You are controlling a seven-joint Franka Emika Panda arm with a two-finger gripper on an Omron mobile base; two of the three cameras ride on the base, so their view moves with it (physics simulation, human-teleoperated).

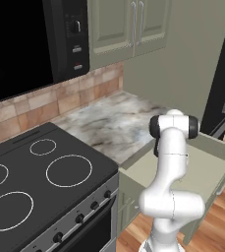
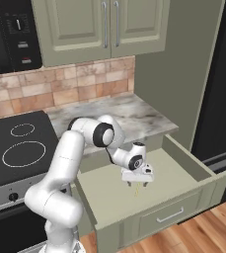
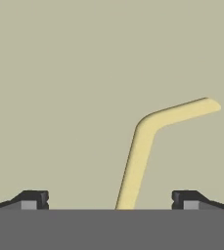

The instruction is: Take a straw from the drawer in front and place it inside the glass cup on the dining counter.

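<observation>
The sage-green drawer (image 2: 183,195) stands pulled out under the marble worktop, and its pale floor (image 1: 202,165) is bare but for a straw. A thin pale yellow straw (image 3: 142,146) with a bend near its far end lies flat on that floor. In the right base view the straw (image 2: 136,190) is a tiny sliver just below the hand. My gripper (image 2: 137,185) points down into the drawer, right above the straw. Its fingers are open, and the gripper (image 3: 111,200) has the straw's near end passing between the tips without touching them. The glass cup and the dining counter are out of view.
A black cooktop (image 1: 40,172) with knobs sits left of the drawer. The marble worktop (image 2: 124,116) and a tan tile backsplash (image 2: 60,91) lie behind it. Green wall cabinets (image 2: 104,27) hang above. A dark tall appliance (image 2: 223,99) stands to the right, beside the wooden floor (image 2: 203,232).
</observation>
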